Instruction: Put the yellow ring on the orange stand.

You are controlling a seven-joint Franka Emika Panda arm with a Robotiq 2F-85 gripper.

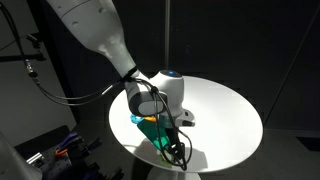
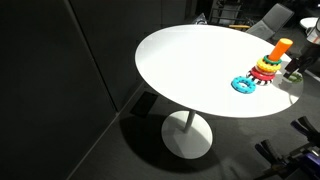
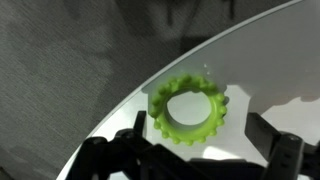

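The yellow ring (image 3: 188, 110) lies flat on the white table (image 3: 270, 50) close to its curved edge. It is yellow-green with a bumpy rim and an open centre. My gripper (image 3: 197, 126) is open just above it, with one dark finger on each side of the ring and neither touching it. In an exterior view the gripper (image 1: 171, 141) hangs low over the near edge of the table. The orange stand (image 2: 281, 47) stands upright near the table's edge, with red and yellow toothed rings (image 2: 265, 70) around its foot.
A light blue ring (image 2: 243, 84) lies flat on the table (image 2: 190, 60) beside the stand's base. The table edge runs just past the yellow ring, with dark floor beyond it. My arm (image 1: 100, 30) reaches in from above. Cables hang beside the gripper.
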